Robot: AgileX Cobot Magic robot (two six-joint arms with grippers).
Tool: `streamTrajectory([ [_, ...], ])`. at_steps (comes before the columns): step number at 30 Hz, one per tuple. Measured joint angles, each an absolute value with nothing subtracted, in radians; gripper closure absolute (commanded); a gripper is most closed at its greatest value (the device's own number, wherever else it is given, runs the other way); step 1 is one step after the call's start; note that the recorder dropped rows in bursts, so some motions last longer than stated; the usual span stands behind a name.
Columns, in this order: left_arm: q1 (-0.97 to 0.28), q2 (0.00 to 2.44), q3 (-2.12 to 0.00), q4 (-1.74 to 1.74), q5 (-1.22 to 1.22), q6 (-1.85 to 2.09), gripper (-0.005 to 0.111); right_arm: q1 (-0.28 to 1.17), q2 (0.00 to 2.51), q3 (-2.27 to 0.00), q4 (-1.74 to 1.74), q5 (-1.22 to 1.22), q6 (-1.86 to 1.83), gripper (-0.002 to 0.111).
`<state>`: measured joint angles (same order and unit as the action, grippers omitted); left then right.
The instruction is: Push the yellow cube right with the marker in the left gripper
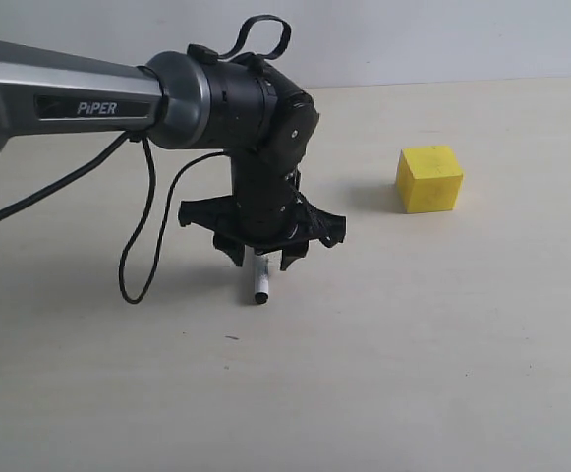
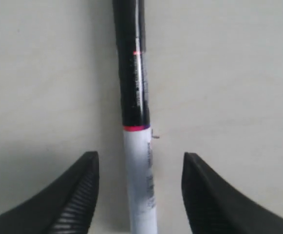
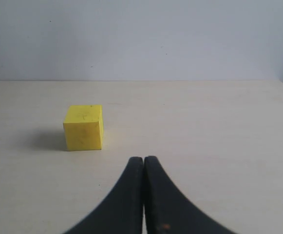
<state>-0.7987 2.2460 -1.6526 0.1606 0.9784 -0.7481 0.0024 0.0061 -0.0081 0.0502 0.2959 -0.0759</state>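
The marker [image 1: 260, 283] lies on the table under my left gripper [image 1: 262, 261], its black end pointing toward the front. In the left wrist view the marker [image 2: 136, 146] runs between the two jaws of the left gripper [image 2: 140, 162], with a gap on each side, so the gripper is open around it and not clamped. The yellow cube [image 1: 429, 178] rests on the table well to the right of that gripper and farther back. In the right wrist view the cube [image 3: 84, 127] sits beyond my right gripper [image 3: 143, 161], which is shut on nothing.
The beige table [image 1: 442, 354] ends at a pale wall [image 1: 442, 39] behind. Loose black cables [image 1: 142, 236] hang from the left arm down to the tabletop. The right arm is outside the exterior view.
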Motion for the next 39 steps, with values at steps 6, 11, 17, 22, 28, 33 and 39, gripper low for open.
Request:
streamTrajectory([
  [6,-0.799,2.175,-1.653,0.161,0.921,-0.698,0.088,0.002,0.006,-0.008,0.05,0.296,-0.076,0.108],
  [11,-0.799,2.119,-1.653,0.161,0.897,-0.673,0.107,0.002,0.006,-0.008,0.05,0.296,-0.076,0.108],
  [17,-0.799,2.043,-1.593,0.162,0.838,-0.605,0.107,0.002,0.006,-0.008,0.05,0.296,-0.076,0.108],
  [22,-0.799,1.956,-1.441,0.169,0.669,-0.523,0.107,0.002,0.006,-0.008,0.05,0.296,-0.076,0.108],
  [28,-0.767,1.823,-1.213,0.171,0.441,-0.447,0.107,0.002,0.006,-0.008,0.05,0.296,-0.076,0.108],
  [33,-0.686,1.679,-1.025,0.171,0.242,-0.429,0.107,0.002,0.006,-0.008,0.05,0.296,-0.076,0.108],
  [39,-0.592,1.509,-0.811,0.171,0.067,-0.426,0.107,0.002,0.006,-0.008,0.05,0.296,-0.076,0.108],
])
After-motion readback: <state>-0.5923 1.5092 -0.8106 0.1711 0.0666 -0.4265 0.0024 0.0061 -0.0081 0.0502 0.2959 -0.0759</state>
